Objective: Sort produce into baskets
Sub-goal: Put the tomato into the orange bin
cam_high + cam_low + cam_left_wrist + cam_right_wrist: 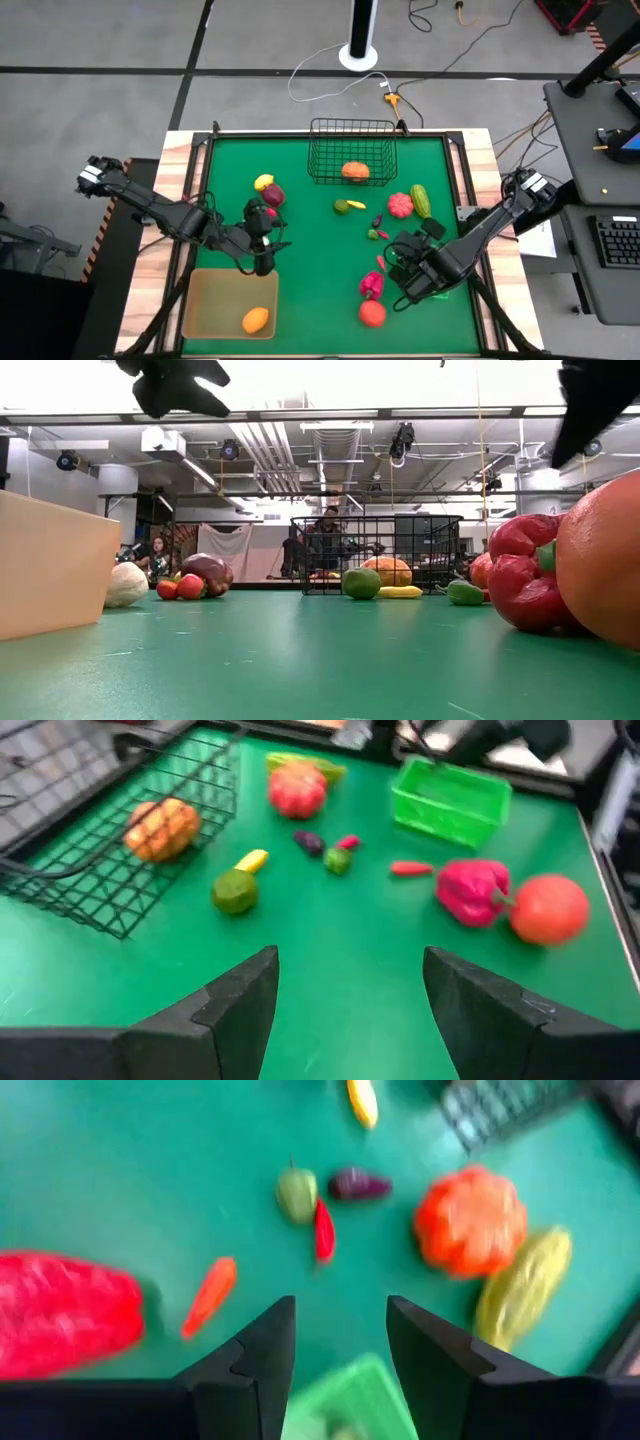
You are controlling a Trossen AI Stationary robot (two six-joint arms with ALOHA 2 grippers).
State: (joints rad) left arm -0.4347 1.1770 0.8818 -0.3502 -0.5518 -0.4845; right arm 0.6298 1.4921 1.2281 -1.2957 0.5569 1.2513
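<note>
Produce lies scattered on the green table: a lime (341,206), a banana (356,204), a ribbed red fruit (400,205), a green cucumber (420,200), a pink pepper (371,285) and an orange-red tomato (372,313). The black wire basket (350,150) at the far edge holds an orange piece (355,171). The tan tray (215,300) at the near left holds another orange piece (256,320). My left gripper (350,970) hovers open by the tray's far edge. My right gripper (340,1315) is open above the green bin (350,1400), empty.
A yellow lemon (264,182), a dark red piece (272,195) and small red pieces lie just beyond my left gripper. A red chilli (381,262) and small purple and green pieces (378,228) lie near my right gripper. Bare green table lies between the two arms.
</note>
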